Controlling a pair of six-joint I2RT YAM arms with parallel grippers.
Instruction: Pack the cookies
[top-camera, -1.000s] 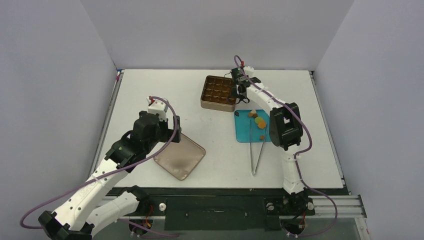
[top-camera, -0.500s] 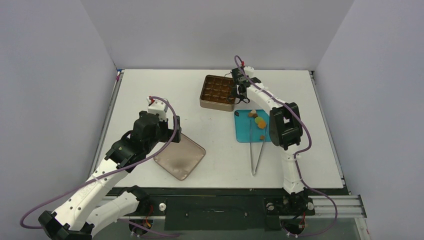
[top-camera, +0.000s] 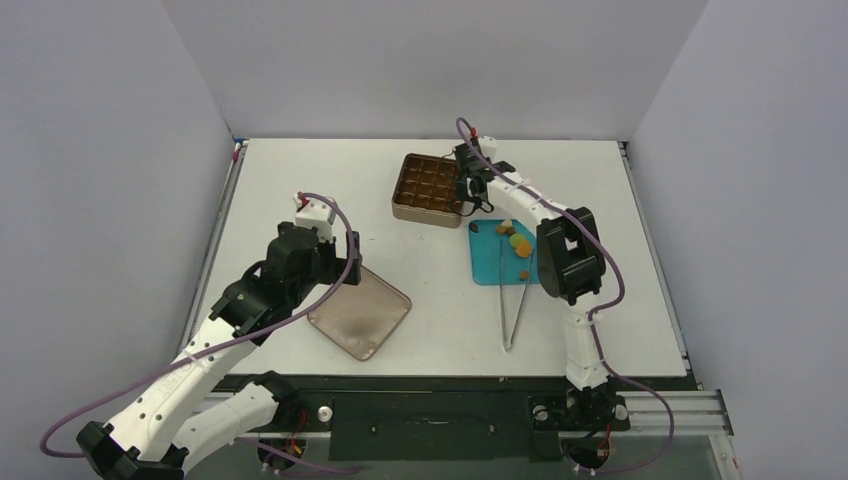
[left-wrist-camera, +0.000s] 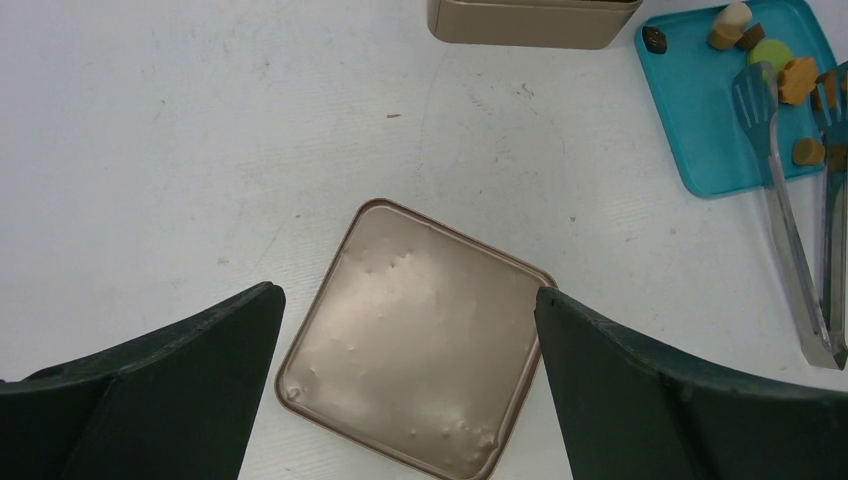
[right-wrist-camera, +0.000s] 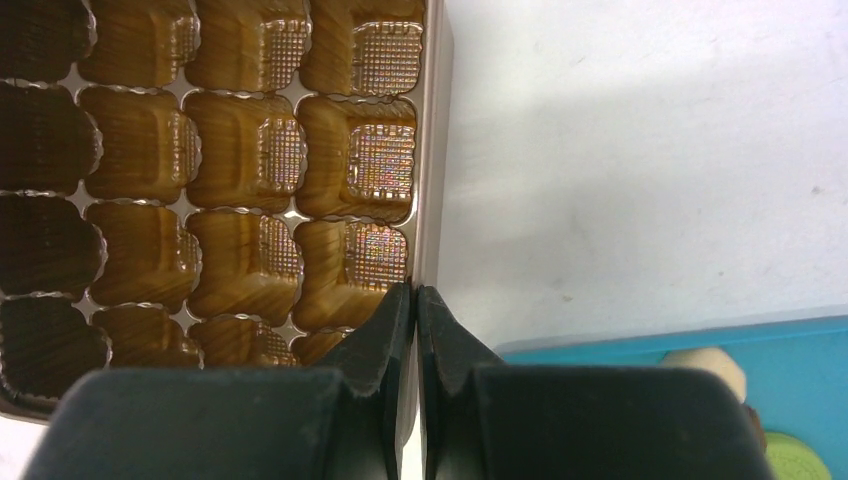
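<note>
The cookies (top-camera: 515, 242), small tan, orange, green and dark pieces, lie on a blue tray (top-camera: 490, 262). The gold tin (top-camera: 428, 217) with empty compartments stands behind and to the left of the tray. My right gripper (top-camera: 470, 190) is shut on the tin's right wall (right-wrist-camera: 432, 150), one finger inside and one outside, tips meeting over the rim (right-wrist-camera: 413, 290). My left gripper (top-camera: 340, 268) hangs open above the tin's lid (left-wrist-camera: 420, 340), which lies flat on the table between its fingers. The left wrist view also shows the cookies (left-wrist-camera: 770, 50) at the top right.
Long metal tweezers (top-camera: 515, 305) lie with their tips well inside the tray and stretch toward me. In the right wrist view the tray's corner (right-wrist-camera: 700, 340) sits just right of my fingers. White walls enclose the table.
My right gripper has moved left with the tin's wall in its grip, and the tin has slid a little left, away from the tray. The left arm has not moved.
</note>
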